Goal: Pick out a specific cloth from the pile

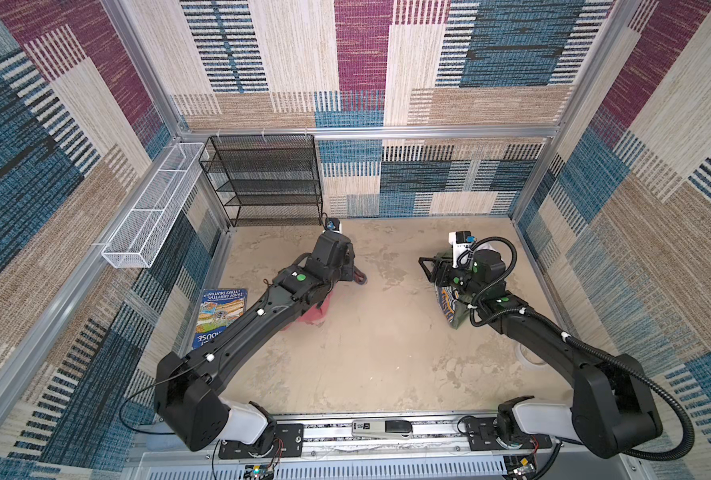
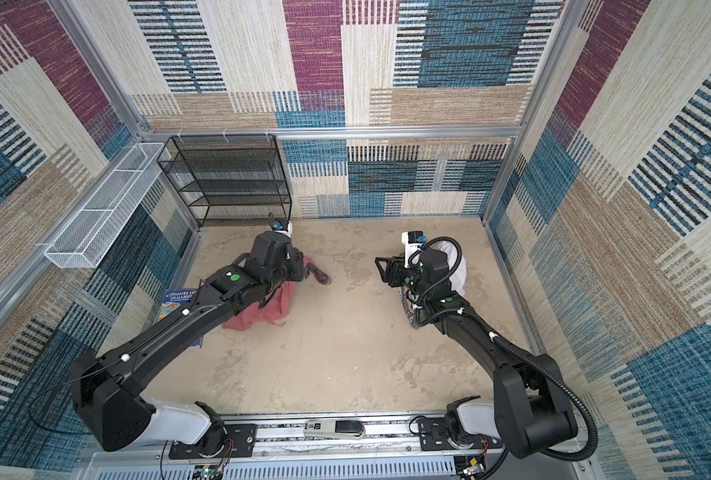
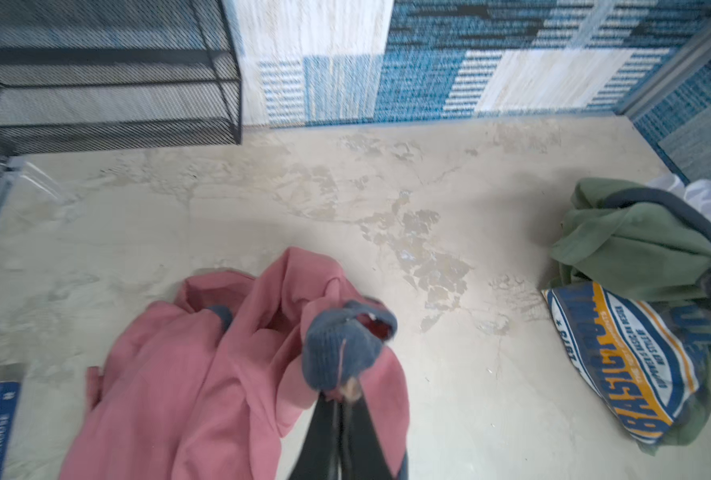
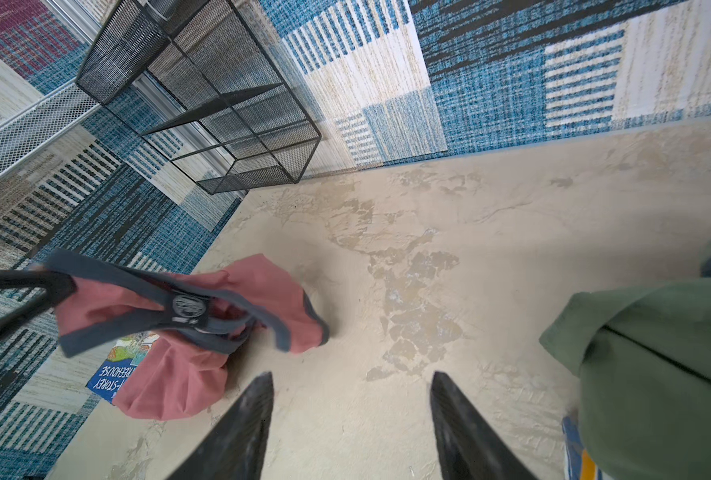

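Note:
My left gripper (image 3: 339,395) is shut on the grey-blue trim of the salmon-red cloth (image 3: 221,374). The cloth (image 2: 270,311) hangs from it on the left side of the table, its lower folds resting on the surface. The right wrist view shows the collar stretched up to those fingers (image 4: 61,286). The pile (image 3: 636,249) lies apart at the right: olive green on top, a blue-and-yellow print (image 3: 619,365) below, white behind. My right gripper (image 4: 351,374) hovers open beside the pile (image 1: 453,307), nothing between its fingers.
A black mesh shelf (image 1: 266,178) stands at the back left wall. A white wire basket (image 1: 154,203) hangs on the left wall. A blue book (image 1: 221,311) lies by the left edge, clear of the cloth. Patterned walls close in three sides.

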You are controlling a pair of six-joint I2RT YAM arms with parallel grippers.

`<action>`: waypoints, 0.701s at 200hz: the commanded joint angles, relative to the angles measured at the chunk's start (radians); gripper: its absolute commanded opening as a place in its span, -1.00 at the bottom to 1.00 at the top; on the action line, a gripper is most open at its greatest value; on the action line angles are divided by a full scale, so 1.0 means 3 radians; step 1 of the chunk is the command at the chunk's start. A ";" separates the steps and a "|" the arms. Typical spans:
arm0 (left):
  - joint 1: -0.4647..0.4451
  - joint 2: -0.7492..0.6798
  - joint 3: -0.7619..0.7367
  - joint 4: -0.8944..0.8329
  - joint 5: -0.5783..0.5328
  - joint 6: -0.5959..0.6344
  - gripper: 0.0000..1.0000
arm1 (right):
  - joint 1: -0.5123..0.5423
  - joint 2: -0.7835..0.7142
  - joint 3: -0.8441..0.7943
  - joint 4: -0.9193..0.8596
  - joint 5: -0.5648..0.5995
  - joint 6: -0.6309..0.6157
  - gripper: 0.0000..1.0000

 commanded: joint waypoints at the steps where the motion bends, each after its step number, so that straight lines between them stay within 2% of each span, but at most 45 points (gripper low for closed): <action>1: 0.0059 -0.0203 0.0019 -0.0194 -0.0399 0.0192 -1.00 | 0.0001 -0.0017 0.0036 0.0064 -0.0079 0.0061 0.26; 27: 0.0228 -0.0411 0.0005 -0.0340 -0.0563 0.0236 -1.00 | 0.0002 -0.0011 0.0053 0.0071 -0.0115 0.0084 0.26; 69: 0.0592 -0.0572 0.0001 -0.0516 -0.0547 0.0216 -1.00 | 0.0001 0.0019 0.0066 0.0076 -0.0155 0.0110 0.26; 104: 0.0896 -0.0581 -0.0094 -0.0549 -0.0452 0.0108 -1.00 | 0.0001 0.0042 0.0072 0.0085 -0.0165 0.0115 0.26; 140: 0.1063 -0.0499 -0.0294 -0.0509 -0.0386 0.0006 -1.00 | -0.0002 0.0104 0.0095 0.0088 -0.0197 0.0123 0.25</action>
